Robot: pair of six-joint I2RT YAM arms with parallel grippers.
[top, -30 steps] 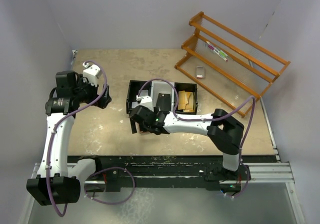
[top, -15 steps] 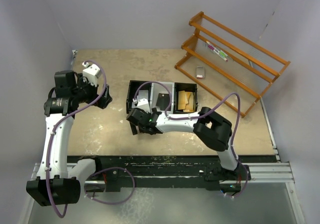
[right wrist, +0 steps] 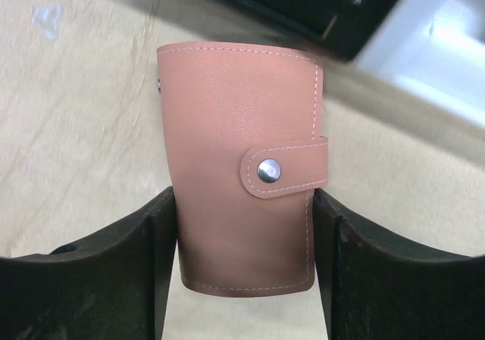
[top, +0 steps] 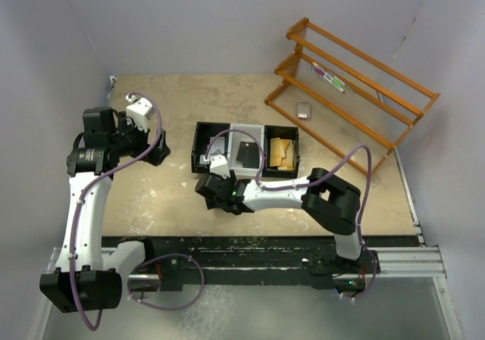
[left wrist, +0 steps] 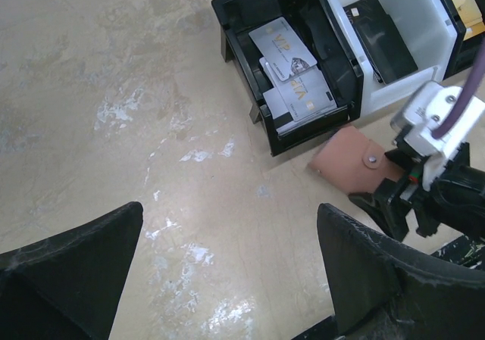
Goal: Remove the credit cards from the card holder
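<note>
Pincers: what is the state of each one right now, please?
Left pincer: open, holding nothing.
Right pincer: closed on the sides of the brown wallet.

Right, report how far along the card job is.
Done: several credit cards lie in an end compartment of the black tray. In hand: the right gripper has its jaws on both edges of the card holder, snapped shut on the table. Left: unsnapping it and pulling any cards inside, which can't be seen. The left gripper hangs open, empty.
</note>
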